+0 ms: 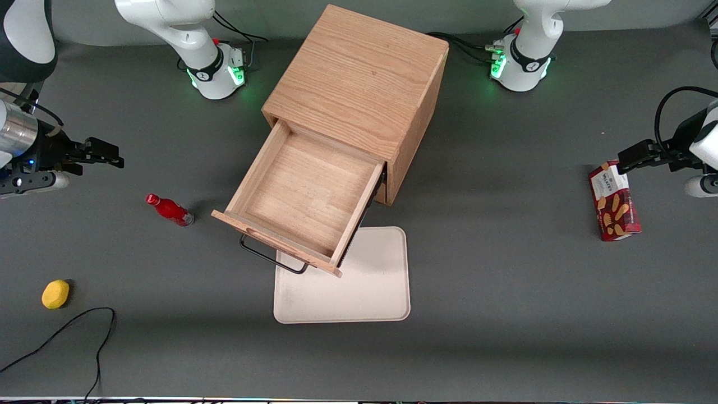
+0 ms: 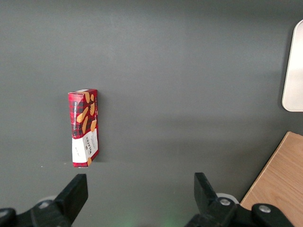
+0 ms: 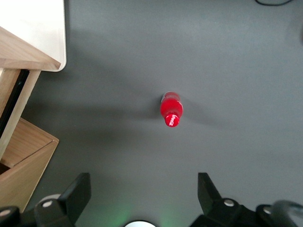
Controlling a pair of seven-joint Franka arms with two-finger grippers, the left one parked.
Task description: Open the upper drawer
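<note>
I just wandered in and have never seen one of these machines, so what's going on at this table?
The robot arm's job was to pull open the upper drawer of the oak cabinet, and it now stands pulled far out, empty, over a cream tray. The working arm's hand is open and holds nothing, hovering well off toward its own end of the table, above a small red bottle. A yellow lemon-like thing lies nearer the front camera.

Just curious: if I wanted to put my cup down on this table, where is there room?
Bare table lies between the cabinet and the biscuit box, away from the open hand. It is crowded where the upper drawer overhangs the tray.
</note>
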